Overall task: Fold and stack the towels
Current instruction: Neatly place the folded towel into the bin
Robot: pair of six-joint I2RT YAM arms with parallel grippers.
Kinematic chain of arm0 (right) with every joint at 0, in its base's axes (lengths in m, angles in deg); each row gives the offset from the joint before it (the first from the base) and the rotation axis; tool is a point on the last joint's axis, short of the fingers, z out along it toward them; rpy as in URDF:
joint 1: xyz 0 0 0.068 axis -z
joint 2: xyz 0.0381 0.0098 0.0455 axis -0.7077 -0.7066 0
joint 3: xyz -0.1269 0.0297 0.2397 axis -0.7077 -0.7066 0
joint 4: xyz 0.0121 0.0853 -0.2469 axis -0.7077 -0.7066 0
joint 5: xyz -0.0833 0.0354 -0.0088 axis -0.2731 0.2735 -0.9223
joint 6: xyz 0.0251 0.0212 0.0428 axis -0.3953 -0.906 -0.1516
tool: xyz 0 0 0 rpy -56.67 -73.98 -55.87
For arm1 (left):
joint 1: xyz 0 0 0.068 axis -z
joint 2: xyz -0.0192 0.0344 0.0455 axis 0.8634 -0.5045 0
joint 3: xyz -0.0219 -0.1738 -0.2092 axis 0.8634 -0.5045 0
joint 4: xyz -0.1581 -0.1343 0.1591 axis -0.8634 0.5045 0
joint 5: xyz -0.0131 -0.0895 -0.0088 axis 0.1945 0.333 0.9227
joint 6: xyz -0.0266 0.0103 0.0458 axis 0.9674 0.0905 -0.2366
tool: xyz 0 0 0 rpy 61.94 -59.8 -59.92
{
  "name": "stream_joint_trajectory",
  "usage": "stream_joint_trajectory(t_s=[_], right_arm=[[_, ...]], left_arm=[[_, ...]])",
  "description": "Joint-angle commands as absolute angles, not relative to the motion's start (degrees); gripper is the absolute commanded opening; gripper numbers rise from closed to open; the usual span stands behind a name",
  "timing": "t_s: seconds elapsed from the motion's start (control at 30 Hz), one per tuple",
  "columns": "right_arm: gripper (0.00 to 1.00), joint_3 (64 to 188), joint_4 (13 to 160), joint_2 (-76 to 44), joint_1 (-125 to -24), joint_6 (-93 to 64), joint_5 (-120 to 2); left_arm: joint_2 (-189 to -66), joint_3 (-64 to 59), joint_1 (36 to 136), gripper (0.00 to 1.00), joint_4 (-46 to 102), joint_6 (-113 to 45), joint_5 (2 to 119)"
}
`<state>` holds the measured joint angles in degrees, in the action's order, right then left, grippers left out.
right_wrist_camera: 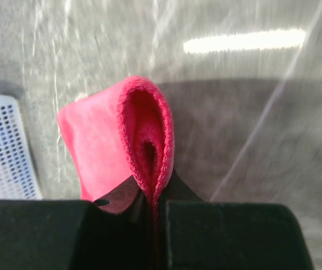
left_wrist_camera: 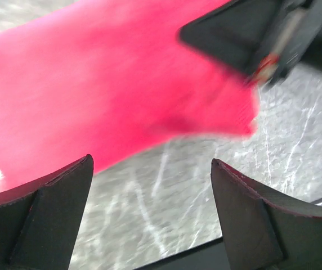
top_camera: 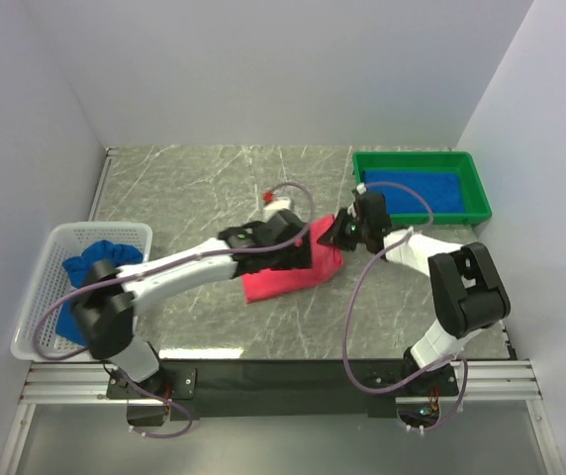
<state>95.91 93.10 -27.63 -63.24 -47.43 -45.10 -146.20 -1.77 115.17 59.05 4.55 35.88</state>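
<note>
The pink-red towel (top_camera: 285, 277) lies partly folded at the table's middle. My right gripper (top_camera: 336, 236) is shut on its right corner; in the right wrist view the doubled terry edge (right_wrist_camera: 145, 129) loops up out of the closed gripper (right_wrist_camera: 155, 197). Just left of it, my left gripper (top_camera: 305, 249) hovers over the towel, open. Its wrist view shows the gripper (left_wrist_camera: 151, 163) with only bare marble in the gap, and the pink towel (left_wrist_camera: 104, 84) beyond. One blue towel (top_camera: 412, 191) lies flat in the green tray. Another blue towel (top_camera: 87, 272) is bunched in the white basket.
The green tray (top_camera: 417, 158) stands at the back right. The white lattice basket (top_camera: 100, 230) sits at the left edge and also shows as the basket (right_wrist_camera: 6, 152) in the right wrist view. White walls enclose the marble table (top_camera: 194, 178).
</note>
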Motion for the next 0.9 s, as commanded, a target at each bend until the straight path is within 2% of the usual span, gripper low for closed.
stream_joint_trajectory(t_s=[0.0, 0.23, 0.43, 0.63, 0.87], right_arm=[[0.00, 105.06, 82.65, -29.27, -61.48, -35.65, -47.30], [0.00, 128.59, 64.83, -35.07, -58.76, -22.38, -52.13], [0.00, 145.74, 54.70, -42.10, -55.16, -15.16, -56.61], [0.00, 158.24, 47.66, -47.21, -50.24, -9.36, -59.78], [0.00, 162.56, 49.50, -50.02, -43.83, -4.96, -58.38]], left_arm=[[-138.02, -6.52, 110.96, 0.91, 57.95, 1.06, 38.70], [-121.94, -12.24, 92.79, 0.94, 61.30, -9.14, 42.12], [-118.84, -17.77, 80.91, 0.98, 56.47, -16.53, 46.34], [-122.17, -20.60, 76.06, 0.99, 53.74, -19.51, 48.37], [-124.72, -20.95, 73.59, 0.99, 53.39, -20.31, 45.47]])
